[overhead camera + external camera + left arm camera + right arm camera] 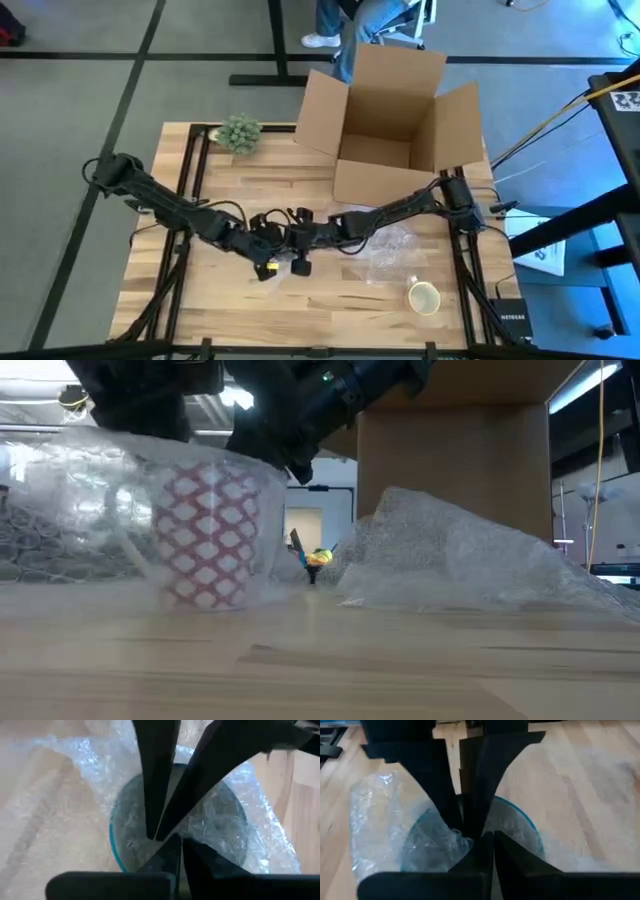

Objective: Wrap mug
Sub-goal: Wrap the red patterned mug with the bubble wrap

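Note:
A red-and-white patterned mug stands upright on the table inside a sheet of clear bubble wrap. The wrist views look down on its blue-green rim, with wrap bunched in its mouth. My left gripper and my right gripper meet over the mouth at the table's middle, both shut and pointing down. In the high view the arms hide the mug. My left gripper reaches from above into the mug's mouth, its shut tips against the bubble wrap bunched inside. Whether any wrap lies between its fingers I cannot tell. My right gripper comes down from the opposite side, its shut tips on the wrap inside the rim, beside the left fingers.
A second, pale mug stands near the table's front right. A loose heap of bubble wrap lies beside the arms. An open cardboard box stands at the far edge, a small plant at the far left.

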Available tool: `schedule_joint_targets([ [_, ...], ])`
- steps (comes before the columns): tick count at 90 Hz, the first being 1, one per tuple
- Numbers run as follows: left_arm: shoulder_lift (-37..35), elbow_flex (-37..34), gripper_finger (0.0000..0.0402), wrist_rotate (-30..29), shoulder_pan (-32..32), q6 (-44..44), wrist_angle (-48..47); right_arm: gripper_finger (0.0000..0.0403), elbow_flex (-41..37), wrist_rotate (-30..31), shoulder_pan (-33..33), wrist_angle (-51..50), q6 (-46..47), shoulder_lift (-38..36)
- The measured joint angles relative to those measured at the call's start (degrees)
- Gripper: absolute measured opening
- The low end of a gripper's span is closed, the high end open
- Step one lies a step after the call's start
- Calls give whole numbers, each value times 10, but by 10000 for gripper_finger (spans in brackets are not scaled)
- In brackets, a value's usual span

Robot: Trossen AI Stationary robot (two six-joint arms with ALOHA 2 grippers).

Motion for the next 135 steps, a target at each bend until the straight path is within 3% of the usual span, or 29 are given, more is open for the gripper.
schedule_joint_targets([
  [17, -6, -1, 1, 3, 0, -5, 5, 1, 44, -8, 0, -103, 0, -40],
  [30, -8, -2, 1, 3, 0, -5, 17, 1, 48, -52, 16, -80, 14, -29],
  [47, -7, -4, 0, 5, 0, -5, 13, 1, 49, -46, 15, -37, 38, 22],
  [58, -8, -3, 0, 2, 0, -7, 18, 0, 51, -37, 14, -63, 43, 39],
  [79, -17, -3, 0, 4, -1, -11, 17, 0, 51, -41, 12, -78, 38, 42],
  [104, -81, 19, 0, 13, -16, -6, 6, 1, 45, -39, 10, -97, 35, 51],
  [135, -72, 8, 1, 16, -28, -13, 1, 1, 47, -35, 7, -78, 32, 49],
])
